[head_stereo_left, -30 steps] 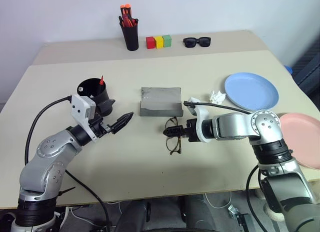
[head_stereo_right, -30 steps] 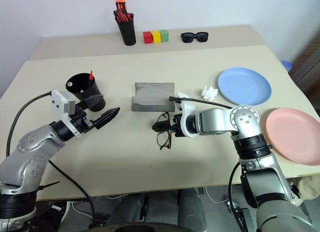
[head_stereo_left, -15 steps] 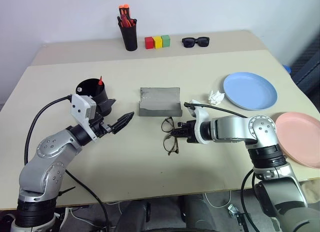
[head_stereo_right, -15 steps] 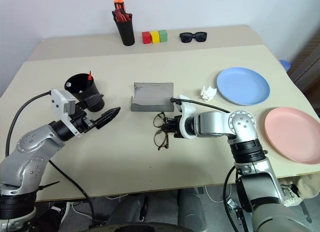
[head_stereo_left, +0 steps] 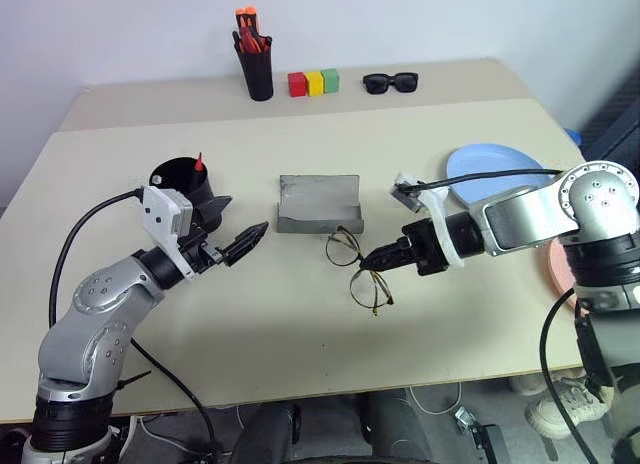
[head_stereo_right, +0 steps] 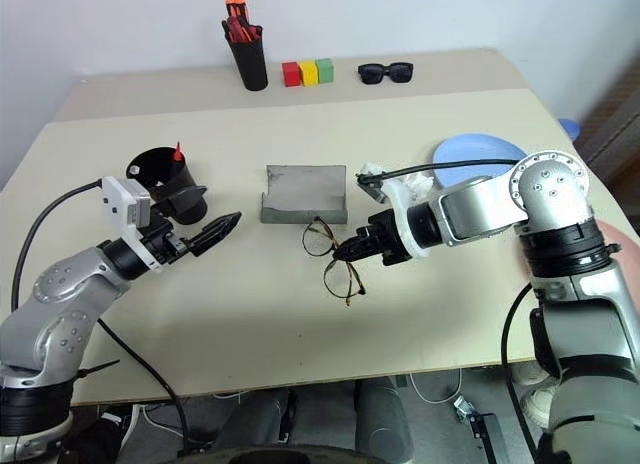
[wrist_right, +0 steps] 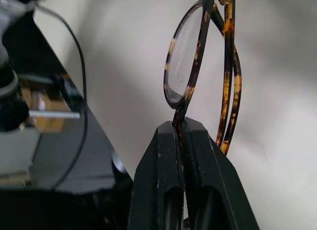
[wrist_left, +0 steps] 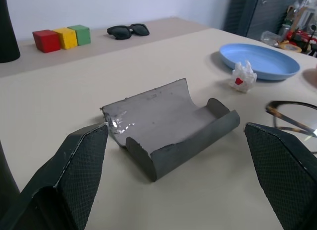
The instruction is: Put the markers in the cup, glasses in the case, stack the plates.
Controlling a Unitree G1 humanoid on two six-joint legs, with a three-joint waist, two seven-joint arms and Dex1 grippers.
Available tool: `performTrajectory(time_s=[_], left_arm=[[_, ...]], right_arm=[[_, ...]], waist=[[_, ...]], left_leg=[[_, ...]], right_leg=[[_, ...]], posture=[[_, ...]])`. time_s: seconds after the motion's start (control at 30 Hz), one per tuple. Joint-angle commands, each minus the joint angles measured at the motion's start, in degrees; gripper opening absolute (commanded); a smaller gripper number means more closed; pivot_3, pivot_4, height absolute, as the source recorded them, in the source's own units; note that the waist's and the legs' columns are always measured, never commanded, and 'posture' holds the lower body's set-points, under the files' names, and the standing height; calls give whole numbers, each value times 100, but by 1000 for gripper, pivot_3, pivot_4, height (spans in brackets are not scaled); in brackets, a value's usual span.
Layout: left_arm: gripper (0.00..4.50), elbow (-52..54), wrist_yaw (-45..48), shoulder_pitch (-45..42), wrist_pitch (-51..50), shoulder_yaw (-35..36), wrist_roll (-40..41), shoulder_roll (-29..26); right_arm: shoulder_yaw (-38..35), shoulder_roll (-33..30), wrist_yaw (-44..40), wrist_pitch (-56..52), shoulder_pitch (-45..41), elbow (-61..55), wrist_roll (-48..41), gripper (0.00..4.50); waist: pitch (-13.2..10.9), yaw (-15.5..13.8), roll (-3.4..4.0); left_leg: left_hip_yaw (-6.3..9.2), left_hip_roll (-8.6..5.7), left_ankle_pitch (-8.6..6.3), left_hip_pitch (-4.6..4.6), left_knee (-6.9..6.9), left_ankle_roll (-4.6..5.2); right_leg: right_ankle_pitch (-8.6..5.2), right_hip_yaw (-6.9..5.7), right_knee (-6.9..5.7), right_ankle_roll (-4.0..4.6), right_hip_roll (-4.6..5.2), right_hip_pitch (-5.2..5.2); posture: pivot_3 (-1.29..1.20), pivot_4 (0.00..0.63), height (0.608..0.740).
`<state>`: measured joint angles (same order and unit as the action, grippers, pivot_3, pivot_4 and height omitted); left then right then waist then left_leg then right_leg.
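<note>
- The step in hand is the glasses-into-case one: the right gripper (head_stereo_left: pixel 372 263) is pinched fully closed on the bridge of the tortoiseshell-framed glasses (head_stereo_left: pixel 358 265), which hang from its tips just above the bench (head_stereo_left: pixel 300 334), near the middle.
- The grey case (head_stereo_left: pixel 320 203) lies open on the bench just beyond and to the left of the glasses, its hollow facing up and nothing in it.
- The left gripper (head_stereo_left: pixel 252 240) hovers to the left of the case with its fingers spread wide and nothing between them, pointing toward the case.
- The black cup (head_stereo_left: pixel 187 188) stands at the left behind that arm with a red marker tip (head_stereo_left: pixel 200 163) poking out; I cannot tell whether the white marker is inside.
- The light blue plate (head_stereo_left: pixel 520 166) sits on the right, partly behind the right arm; the pink plate (head_stereo_left: pixel 553 269) peeks out near it, unstacked.
- Next, I judge, the glasses need carrying a little farther and leftward over the case, turned to lie along its length, then lowered in before the gripper lets go.
</note>
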<state>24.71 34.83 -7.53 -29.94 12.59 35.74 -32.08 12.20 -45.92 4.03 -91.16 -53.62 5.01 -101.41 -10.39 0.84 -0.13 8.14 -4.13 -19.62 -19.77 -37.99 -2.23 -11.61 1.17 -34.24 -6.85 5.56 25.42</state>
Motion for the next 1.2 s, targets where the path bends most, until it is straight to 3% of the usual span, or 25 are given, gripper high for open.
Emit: performTrajectory(time_s=[0.03,0.17,0.27,0.4,0.57,0.8,1.2], left_arm=[[4500,16,47,-65,78,121,46,-48],[4500,38,46,-66,83,85,51,-21],[4500,65,40,-44,92,70,40,-16],[4500,87,29,-8,111,70,34,2],[4500,163,-21,21,112,21,16,54],[4500,268,-66,95,77,51,38,59],[4500,306,-126,126,101,47,54,81]], right_arm=[[14,-72,-1398,623,-609,-329,1635,63],[757,-161,-3369,2327,-1117,-266,3960,63],[1176,-63,-4292,3291,-1268,-84,5222,63],[1684,304,-4920,4698,-1396,394,6864,63],[1731,1152,-5349,5968,-1619,1675,8118,63],[1460,1843,-5960,6323,-1615,2769,8745,63],[1705,1724,-7457,6821,-1318,2761,9667,63]], waist=[[-1,-5,1],[0,-8,1],[0,-16,0],[0,-5,0],[0,26,0],[1,-4,-1],[1,21,-1]], left_leg=[[0,0,0,-7,-3,0],[-2,-4,6,-57,-21,-11],[-4,-4,17,-61,-20,-32],[-11,-7,18,-75,-19,-36],[-21,-3,26,-83,-11,-51],[-18,-4,30,-85,-14,-57],[-19,-4,34,-79,-14,-63]], right_leg=[[6,0,3,-6,0,5],[28,-1,10,-15,0,45],[30,0,10,-16,0,50],[34,6,10,-15,5,70],[42,17,-1,-4,2,101],[50,17,0,0,2,99],[52,17,-9,3,1,100]], posture=[[0,150,740],[0,150,740],[0,150,740],[0,150,740],[0,150,740],[0,150,740],[0,150,740]])
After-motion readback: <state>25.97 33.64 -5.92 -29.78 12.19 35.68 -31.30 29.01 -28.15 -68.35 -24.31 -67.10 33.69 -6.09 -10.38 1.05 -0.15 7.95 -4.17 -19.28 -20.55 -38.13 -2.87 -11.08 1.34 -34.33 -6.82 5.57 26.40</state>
